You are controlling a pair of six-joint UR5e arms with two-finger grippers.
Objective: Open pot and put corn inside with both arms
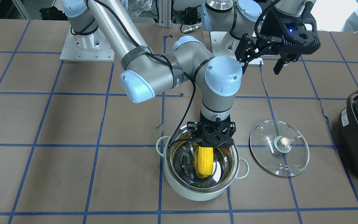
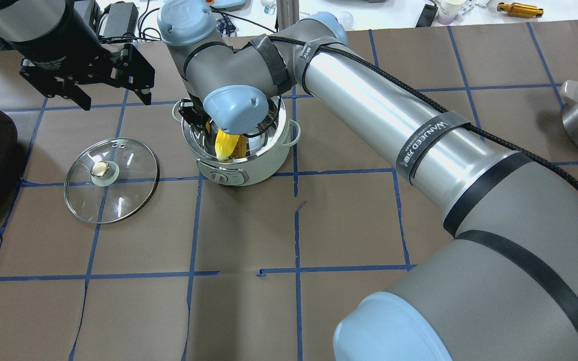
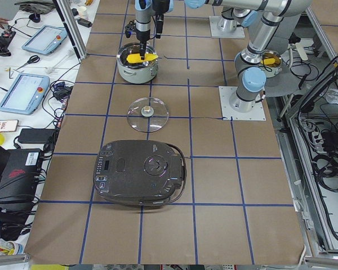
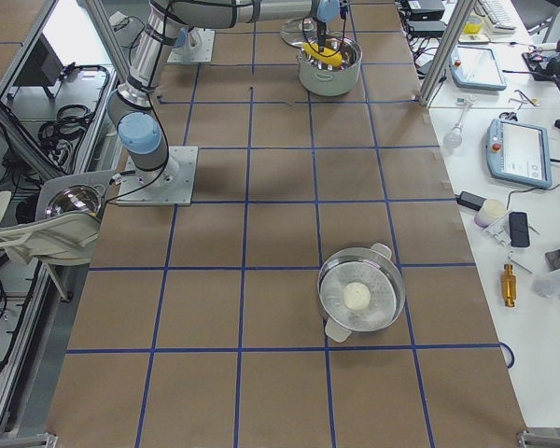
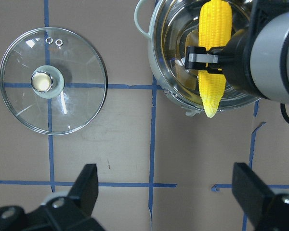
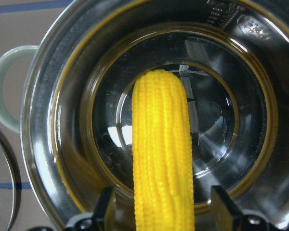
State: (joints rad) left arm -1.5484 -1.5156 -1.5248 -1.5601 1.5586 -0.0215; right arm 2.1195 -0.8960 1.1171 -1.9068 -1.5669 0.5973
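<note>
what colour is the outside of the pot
The pot is pale mint-white outside, clearest in the overhead exterior view.

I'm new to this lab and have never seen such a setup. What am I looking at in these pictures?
Two silver-grey robot arms with light blue joints stand at a brown table. Four pictures come from fixed cameras: facing the robot, behind its shoulders, and at each table end; two come from wrist cameras. The right arm's black two-finger hand is letting go of a bright yellow corn cob at the mouth of the open pale, steel-lined pot. Its clear glass lid lies flat on the table beside it. The left hand hangs open, empty. A black appliance with a handle sits nearby.
</note>
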